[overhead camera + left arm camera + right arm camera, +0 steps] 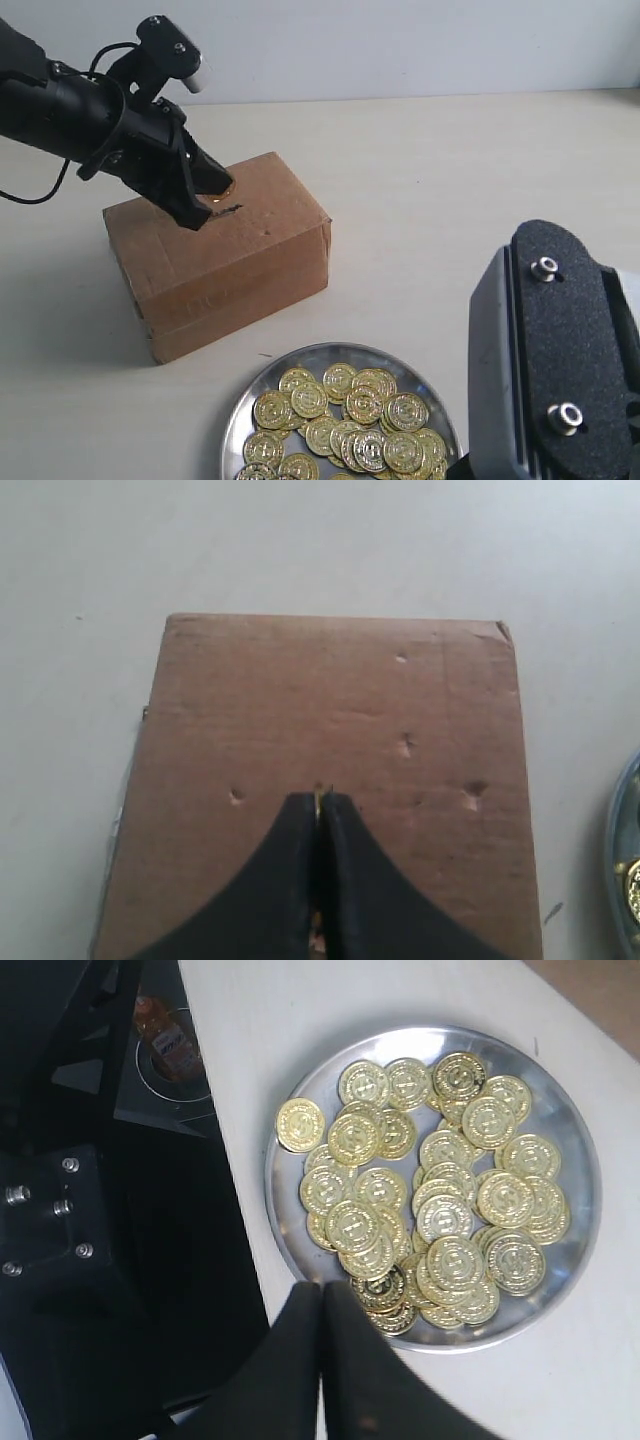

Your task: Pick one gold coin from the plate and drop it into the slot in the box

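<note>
Right gripper (320,1305) closed, empty, plate (582,1130) of coins (440,1190) just ahead.
Left gripper (319,804) pinches one coin (318,794) over box (250,250) slot (232,208) beneath; drop pending.

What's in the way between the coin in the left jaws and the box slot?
Nothing visible. The left gripper holds the coin right by the slot, with only bare cardboard of the box around it.

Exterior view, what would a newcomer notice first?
The gleaming heap of gold coins on the silver plate, near the bottom edge. Then the left gripper, pinching one coin at the slot on top of the brown box, left of middle.
</note>
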Controlling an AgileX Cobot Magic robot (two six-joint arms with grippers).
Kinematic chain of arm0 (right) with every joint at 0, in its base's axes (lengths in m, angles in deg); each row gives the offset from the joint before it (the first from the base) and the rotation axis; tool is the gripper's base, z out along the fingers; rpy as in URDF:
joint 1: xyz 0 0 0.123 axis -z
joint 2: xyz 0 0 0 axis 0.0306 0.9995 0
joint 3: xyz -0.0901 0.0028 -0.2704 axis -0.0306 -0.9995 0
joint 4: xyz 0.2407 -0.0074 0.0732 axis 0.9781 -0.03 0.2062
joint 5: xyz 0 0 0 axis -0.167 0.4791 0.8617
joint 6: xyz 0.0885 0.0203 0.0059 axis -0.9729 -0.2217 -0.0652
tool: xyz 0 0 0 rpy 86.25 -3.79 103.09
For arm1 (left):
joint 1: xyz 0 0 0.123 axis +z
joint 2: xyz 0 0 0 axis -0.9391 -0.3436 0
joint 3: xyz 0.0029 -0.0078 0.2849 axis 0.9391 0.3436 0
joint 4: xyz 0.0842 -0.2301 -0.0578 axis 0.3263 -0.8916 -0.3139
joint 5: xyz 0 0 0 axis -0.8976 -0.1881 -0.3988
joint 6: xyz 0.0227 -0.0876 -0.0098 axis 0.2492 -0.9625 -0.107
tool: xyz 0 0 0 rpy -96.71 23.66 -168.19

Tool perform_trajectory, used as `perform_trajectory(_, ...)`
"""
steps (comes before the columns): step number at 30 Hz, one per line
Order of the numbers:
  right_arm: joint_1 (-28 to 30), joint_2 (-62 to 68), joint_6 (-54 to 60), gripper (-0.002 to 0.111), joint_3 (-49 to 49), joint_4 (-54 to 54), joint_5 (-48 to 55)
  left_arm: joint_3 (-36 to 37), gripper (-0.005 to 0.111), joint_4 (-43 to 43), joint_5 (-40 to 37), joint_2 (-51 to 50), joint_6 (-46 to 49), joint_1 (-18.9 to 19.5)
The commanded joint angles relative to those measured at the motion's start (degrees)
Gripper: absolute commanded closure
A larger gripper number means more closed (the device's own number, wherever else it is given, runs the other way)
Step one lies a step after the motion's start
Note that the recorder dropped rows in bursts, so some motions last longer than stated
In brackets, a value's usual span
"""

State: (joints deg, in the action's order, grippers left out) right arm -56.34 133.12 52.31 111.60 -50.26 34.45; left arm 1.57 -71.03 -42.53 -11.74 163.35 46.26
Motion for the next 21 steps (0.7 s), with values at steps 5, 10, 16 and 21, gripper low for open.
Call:
perform_trajectory(5,-0.10,-0.43,-0.28,0.108,-0.18,-0.03,-0.76,-0.29,0.107,0.36,1.95,-2.66,-0.65,-0.27)
perform_trajectory(10,-0.10,-0.43,-0.28,0.108,-0.18,-0.03,-0.76,-0.29,0.107,0.98,0.64,-4.01,-0.65,-0.27)
perform_trajectory(16,-0.10,-0.43,-0.28,0.108,-0.18,-0.03,-0.76,-0.29,0.070,0.98,1.07,-4.24,-1.96,-0.27)
perform_trajectory(21,-0.10,-0.43,-0.28,0.108,-0.18,-0.03,-0.94,-0.29,0.057,0.98,1.07,-0.66,-2.08,-0.27)
